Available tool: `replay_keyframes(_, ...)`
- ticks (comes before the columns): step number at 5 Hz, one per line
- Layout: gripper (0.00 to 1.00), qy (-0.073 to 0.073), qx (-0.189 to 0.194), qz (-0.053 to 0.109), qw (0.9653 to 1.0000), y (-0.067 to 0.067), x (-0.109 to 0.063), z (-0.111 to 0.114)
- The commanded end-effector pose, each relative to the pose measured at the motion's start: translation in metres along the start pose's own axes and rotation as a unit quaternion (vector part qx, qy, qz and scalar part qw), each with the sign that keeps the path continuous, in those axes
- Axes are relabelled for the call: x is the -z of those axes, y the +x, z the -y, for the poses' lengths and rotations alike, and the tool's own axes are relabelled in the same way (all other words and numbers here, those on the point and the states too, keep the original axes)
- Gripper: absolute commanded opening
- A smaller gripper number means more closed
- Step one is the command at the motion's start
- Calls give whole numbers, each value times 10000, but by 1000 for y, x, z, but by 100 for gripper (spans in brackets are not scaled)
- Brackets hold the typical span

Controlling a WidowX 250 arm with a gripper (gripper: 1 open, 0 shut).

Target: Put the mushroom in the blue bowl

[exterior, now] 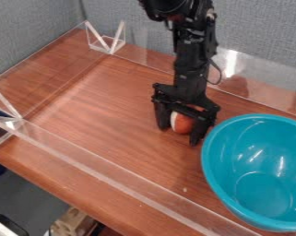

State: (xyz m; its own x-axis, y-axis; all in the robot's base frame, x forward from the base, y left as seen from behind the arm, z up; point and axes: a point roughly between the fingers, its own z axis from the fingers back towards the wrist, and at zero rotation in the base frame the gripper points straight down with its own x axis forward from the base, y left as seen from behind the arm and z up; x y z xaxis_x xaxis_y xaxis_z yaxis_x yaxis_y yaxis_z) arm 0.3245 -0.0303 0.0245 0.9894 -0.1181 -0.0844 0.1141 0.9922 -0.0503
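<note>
Mushroom (181, 123) partly hidden by gripper (186, 112).

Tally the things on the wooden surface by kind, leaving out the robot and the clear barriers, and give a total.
Bowls: 1, the blue bowl
Mushrooms: 1, the mushroom, partly hidden by the gripper
Total: 2
</note>
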Motion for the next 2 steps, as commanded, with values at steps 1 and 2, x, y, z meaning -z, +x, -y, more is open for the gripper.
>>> replay_keyframes(1,100,-4,-67,240,9997,11,-12,-4)
replay_keyframes(2,100,-10,-93,238,9997,14,-11,-5)
